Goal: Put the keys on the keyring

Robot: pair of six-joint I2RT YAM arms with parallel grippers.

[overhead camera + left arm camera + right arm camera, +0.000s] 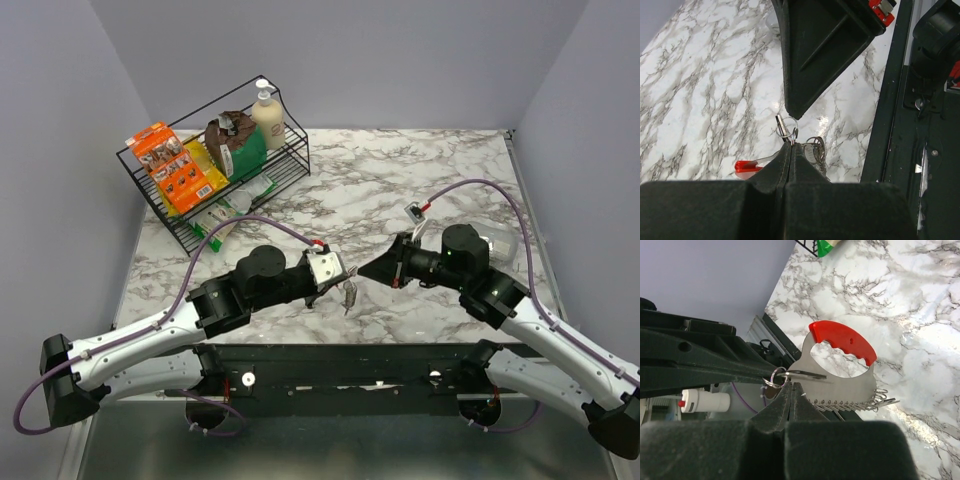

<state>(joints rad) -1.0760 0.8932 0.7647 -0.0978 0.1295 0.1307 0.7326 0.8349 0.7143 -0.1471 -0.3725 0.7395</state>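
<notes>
Both pairs of jaws are pressed fully together and meet tip to tip above the front middle of the table (420, 180). The left jaws pinch the keyring (842, 357) at the foot of its small wire ring (787, 126), which stands up out of their closed tips in the left wrist view. The right jaws come in from the opposite side, their closed point touching or just beside the top of that ring. Whether they actually grip it I cannot tell.

The right wrist view shows the keyring held clear of the table. It is a flat silvery plate with a red curved grip across the top and a ribbed lower edge. A slim flat key (807, 374) runs from the ring across the plate's near corner.

In the left wrist view the red grip peeks out on one side of the closed fingertips (782, 160), and a silvery bunch (815, 148) hangs just beside them on the other.

A black wire basket (296, 160) of groceries stands at the table's far left corner, well apart from both arms.
</notes>
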